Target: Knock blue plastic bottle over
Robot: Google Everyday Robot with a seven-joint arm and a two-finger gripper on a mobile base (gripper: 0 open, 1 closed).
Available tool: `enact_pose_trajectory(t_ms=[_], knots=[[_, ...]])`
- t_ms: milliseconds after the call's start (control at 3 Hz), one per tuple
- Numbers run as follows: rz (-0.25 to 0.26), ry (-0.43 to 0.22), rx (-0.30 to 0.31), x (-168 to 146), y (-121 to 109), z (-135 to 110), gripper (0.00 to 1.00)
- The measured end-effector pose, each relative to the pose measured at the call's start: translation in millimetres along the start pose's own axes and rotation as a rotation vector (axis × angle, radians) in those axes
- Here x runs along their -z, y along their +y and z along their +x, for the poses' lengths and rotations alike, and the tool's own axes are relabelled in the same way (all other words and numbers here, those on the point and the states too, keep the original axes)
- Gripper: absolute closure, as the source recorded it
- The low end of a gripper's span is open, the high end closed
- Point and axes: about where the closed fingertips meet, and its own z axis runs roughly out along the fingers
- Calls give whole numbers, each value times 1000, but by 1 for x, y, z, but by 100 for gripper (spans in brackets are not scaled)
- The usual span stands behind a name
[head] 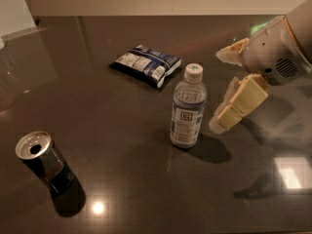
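The blue plastic bottle (188, 109) stands upright near the middle of the dark table (122, 130). It is clear, with a white cap and a pale label with a dark square mark. My gripper (220, 90) comes in from the right at bottle height, just right of the bottle. It is open and empty. One cream finger (238, 106) reaches down-left with its tip a short gap from the bottle's side. The other finger (230, 53) sits higher and behind. The white wrist (278, 48) is at the right edge.
A blue-and-white snack bag (146, 64) lies flat behind and left of the bottle. A dark metal can (45, 163) stands open-topped at the front left. A clear object (5, 77) is at the far left edge. A wall runs along the table's back edge.
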Motion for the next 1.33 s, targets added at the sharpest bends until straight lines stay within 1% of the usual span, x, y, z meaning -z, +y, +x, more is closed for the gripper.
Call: enact_pose_trajectory(t_ms=[333, 667, 1000, 1333], knots=[[-31, -68, 4, -18, 12, -15, 0], [-36, -109, -7, -32, 15, -23, 0], [-25, -132, -22, -36, 11, -26, 15], [-12, -135, -28, -33, 8, -23, 39]])
